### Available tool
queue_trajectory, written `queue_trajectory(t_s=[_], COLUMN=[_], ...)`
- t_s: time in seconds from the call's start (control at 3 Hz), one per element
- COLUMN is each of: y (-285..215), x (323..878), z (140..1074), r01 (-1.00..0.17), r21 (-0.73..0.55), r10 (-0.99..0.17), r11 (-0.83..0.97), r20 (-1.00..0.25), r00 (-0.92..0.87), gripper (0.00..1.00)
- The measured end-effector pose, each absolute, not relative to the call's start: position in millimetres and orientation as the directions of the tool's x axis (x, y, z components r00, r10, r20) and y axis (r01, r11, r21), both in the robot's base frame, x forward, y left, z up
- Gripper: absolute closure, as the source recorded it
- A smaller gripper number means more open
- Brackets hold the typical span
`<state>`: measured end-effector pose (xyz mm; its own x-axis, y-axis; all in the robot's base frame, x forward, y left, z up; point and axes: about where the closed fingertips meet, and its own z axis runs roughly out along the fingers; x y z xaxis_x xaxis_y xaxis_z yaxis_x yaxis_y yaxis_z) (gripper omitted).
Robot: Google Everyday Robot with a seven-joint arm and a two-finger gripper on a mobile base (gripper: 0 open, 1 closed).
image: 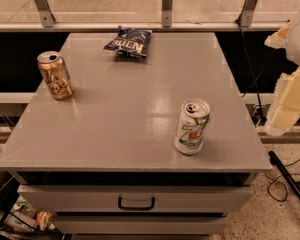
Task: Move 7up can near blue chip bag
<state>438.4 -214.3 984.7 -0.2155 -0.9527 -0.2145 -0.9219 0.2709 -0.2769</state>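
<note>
The 7up can (192, 127) stands upright near the front right of the grey table top (130, 109); it is white-silver with a green "7" and a red dot. The blue chip bag (129, 42) lies flat at the far edge of the table, a little left of centre, dark navy with white lettering. My gripper (286, 104) is a pale yellow-white shape at the right edge of the view, off the table's right side and well apart from the can. It touches nothing.
A gold-orange can (55, 75) stands upright at the table's left side. A drawer with a black handle (136, 203) sits below the table top. A window rail with metal posts (165, 14) runs behind the table. Cables (285, 184) lie on the floor at the right.
</note>
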Motion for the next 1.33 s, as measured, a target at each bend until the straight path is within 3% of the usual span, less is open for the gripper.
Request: queue_trajectory(t_s=[0.33, 0.67, 1.33], y=[-214, -212, -206], x=[438, 438, 447], z=[985, 982, 948], r01=[-0.922, -0.923, -0.942], r21=[-0.277, -0.276, -0.256], r10=[-0.953, -0.938, -0.813], r11=[0.271, 0.267, 0.218], r20=[-0.215, -0.294, -0.582], r00=[-0.215, -0.183, -0.030], gripper=[0.00, 0.00, 0.00])
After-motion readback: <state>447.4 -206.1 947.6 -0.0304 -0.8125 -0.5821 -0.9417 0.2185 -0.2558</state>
